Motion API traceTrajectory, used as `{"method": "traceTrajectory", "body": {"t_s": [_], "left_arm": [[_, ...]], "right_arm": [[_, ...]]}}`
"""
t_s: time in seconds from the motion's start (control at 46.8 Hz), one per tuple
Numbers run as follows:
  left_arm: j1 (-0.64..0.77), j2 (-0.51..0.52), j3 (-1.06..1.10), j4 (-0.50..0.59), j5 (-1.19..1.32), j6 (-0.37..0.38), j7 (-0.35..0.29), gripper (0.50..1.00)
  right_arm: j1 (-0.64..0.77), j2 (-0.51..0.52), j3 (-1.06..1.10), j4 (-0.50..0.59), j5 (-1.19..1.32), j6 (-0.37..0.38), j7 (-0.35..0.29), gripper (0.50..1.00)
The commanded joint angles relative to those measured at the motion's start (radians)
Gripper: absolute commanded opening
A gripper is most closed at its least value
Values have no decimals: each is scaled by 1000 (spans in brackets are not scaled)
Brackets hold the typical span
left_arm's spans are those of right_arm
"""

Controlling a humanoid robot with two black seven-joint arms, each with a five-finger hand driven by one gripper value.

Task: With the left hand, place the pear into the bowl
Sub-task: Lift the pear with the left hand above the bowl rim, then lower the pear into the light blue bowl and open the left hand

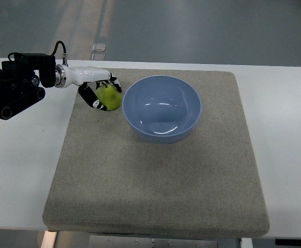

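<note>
A yellow-green pear (109,96) sits at the left side of a blue bowl (162,108), close to the bowl's rim. My left hand (101,93) comes in from the left edge and its black-and-white fingers (91,98) are curled around the pear, below it and at its top. The pear is outside the bowl, over the beige mat (155,175). The bowl has nothing in it. The right hand does not show.
The mat lies on a white table (21,165). The left arm's black housing (16,82) hangs over the table's left part. A small clear object (99,47) lies on the floor beyond the table's far edge.
</note>
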Motion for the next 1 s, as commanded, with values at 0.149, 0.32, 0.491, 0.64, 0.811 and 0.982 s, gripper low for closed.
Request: {"method": "traceTrajectory", "body": {"t_s": [0.149,0.32,0.491,0.64,0.811,0.982], "left_arm": [[-18,3,-17,-12,-24,4,-1,500],[-39,14,-29,-12,-53,4,-1,500],[-56,22,-65,-28,-61,4,-1,500],[-79,37,-111,-81,-62,4,-1,500],[-96,43,-121,-158,-61,3,-1,500],[-101,65,-131,-273,-59,3,-2,500]], "right_arm": [[0,0,0,0,0,0,0,926],[0,0,0,0,0,0,0,926],[0,0,0,0,0,0,0,926],[0,0,1,0,0,0,0,926],[0,0,0,0,0,0,0,926],[0,0,0,0,0,0,0,926]]}}
